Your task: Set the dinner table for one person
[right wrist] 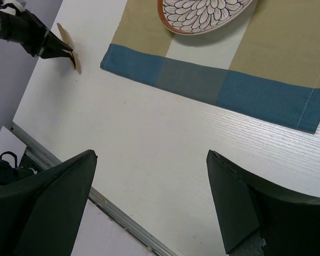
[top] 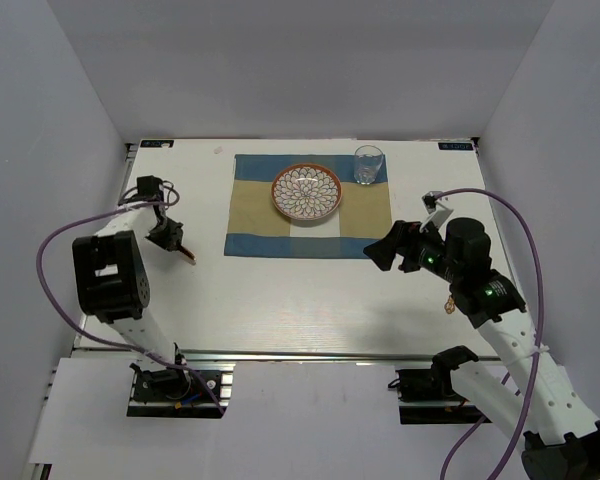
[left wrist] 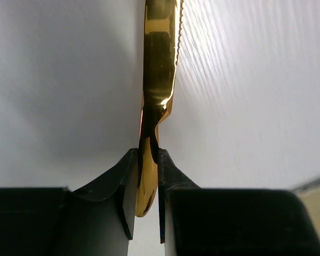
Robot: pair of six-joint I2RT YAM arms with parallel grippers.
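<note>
White walls box in the dinner table (top: 310, 310), where the left gripper (left wrist: 148, 160) is clamped on the handle end of a gold serrated knife (left wrist: 161, 64). The blade projects straight ahead of its fingers, close over bare tabletop. Just beyond the knife's handle lies the near corner of a blue-and-beige placemat (top: 250, 212) carrying a patterned plate (top: 307, 191) and a drinking glass (top: 369, 164). The end grip probably leaves the blade free to be laid beside the plate. The right gripper (right wrist: 151, 157), jaws spread and empty, hovers off the mat's opposite edge, seemingly keeping clear.
</note>
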